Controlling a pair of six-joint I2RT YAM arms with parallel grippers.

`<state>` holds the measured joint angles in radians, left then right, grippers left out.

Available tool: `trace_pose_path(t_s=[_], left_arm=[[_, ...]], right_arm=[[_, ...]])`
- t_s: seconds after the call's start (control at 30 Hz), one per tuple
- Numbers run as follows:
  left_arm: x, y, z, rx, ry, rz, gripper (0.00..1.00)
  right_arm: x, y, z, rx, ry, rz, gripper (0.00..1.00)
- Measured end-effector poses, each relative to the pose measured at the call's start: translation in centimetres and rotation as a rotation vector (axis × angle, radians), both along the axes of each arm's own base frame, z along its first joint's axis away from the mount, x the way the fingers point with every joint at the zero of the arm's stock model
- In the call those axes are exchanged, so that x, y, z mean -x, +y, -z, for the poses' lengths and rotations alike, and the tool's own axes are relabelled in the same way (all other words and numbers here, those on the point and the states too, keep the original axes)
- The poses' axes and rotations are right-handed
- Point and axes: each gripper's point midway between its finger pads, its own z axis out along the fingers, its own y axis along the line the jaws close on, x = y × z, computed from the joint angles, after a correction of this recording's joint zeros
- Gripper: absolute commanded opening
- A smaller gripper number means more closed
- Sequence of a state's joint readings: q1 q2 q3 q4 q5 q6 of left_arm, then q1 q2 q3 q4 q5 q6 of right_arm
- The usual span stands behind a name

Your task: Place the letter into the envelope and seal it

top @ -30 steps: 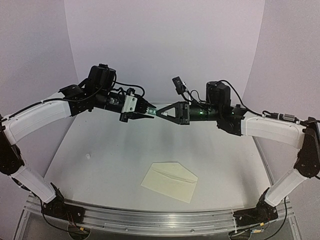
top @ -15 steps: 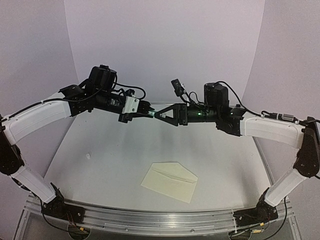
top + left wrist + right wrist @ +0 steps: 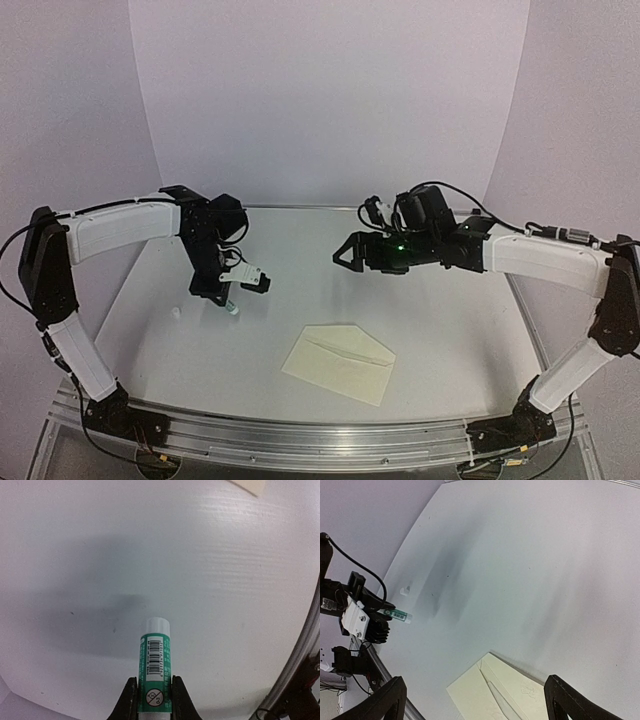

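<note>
The pale cream envelope (image 3: 339,362) lies flat near the table's front centre, and the outline of its triangular flap shows on its upper face. The letter is out of view. My left gripper (image 3: 229,302) hangs low over the left of the table, pointing down. It is shut on a green glue stick (image 3: 156,655) with a white end, whose tip is still several centimetres above the surface. My right gripper (image 3: 345,256) floats above the table's back centre, open and empty. In the right wrist view the envelope (image 3: 505,695) lies below the right gripper (image 3: 475,680).
A small white cap (image 3: 176,312) rests on the table to the left of the glue stick, also seen as a speck, the cap (image 3: 406,589), from the right wrist. A metal rail (image 3: 300,438) runs along the table's near edge.
The grippers were together in mid-air at the back. The right one has opened and drawn back right. The left arm has swung down and left with the glue stick.
</note>
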<state>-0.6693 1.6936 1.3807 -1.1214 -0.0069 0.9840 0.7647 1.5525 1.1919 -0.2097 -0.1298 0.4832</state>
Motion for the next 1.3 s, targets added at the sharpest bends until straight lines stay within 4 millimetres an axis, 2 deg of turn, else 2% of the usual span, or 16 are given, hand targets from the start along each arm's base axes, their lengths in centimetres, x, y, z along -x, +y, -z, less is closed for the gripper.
trace_pose_path(t_s=[0.13, 0.23, 0.33, 0.4, 0.53, 0.63, 0.97, 1.17, 1.3], left_arm=[[1.9, 4.0, 1.1, -0.203, 0.041, -0.024, 0.0], [3.6, 6.9, 2.7, -0.351, 0.067, -0.017, 0.0], [5.8, 9.2, 4.3, -0.469, 0.132, -0.013, 0.0], [6.7, 10.0, 5.4, -0.537, 0.181, -0.032, 0.0], [6.5, 9.7, 7.1, -0.601, 0.22, -0.088, 0.0], [5.8, 9.3, 7.0, -0.597, 0.195, -0.119, 0.0], [5.6, 8.8, 7.1, -0.57, 0.18, -0.154, 0.01], [5.6, 8.1, 7.1, -0.51, 0.176, -0.166, 0.07], [6.0, 7.9, 7.1, -0.478, 0.171, -0.171, 0.16]], right_arm=[[0.3, -1.0, 0.8, 0.037, 0.019, 0.024, 0.97], [0.4, -1.2, 0.7, 0.042, 0.018, 0.03, 0.97], [0.3, -1.3, 0.7, 0.044, 0.015, 0.036, 0.98], [0.3, -1.4, 0.7, 0.047, 0.015, 0.038, 0.98], [0.4, -1.4, 0.5, 0.046, 0.013, 0.038, 0.98], [0.5, -1.6, 0.2, 0.042, 0.004, 0.042, 0.98], [0.6, -1.8, -0.1, 0.039, -0.002, 0.041, 0.98], [0.7, -1.8, -0.1, 0.043, -0.008, 0.035, 0.98], [0.7, -1.8, -0.1, 0.045, -0.01, 0.032, 0.98]])
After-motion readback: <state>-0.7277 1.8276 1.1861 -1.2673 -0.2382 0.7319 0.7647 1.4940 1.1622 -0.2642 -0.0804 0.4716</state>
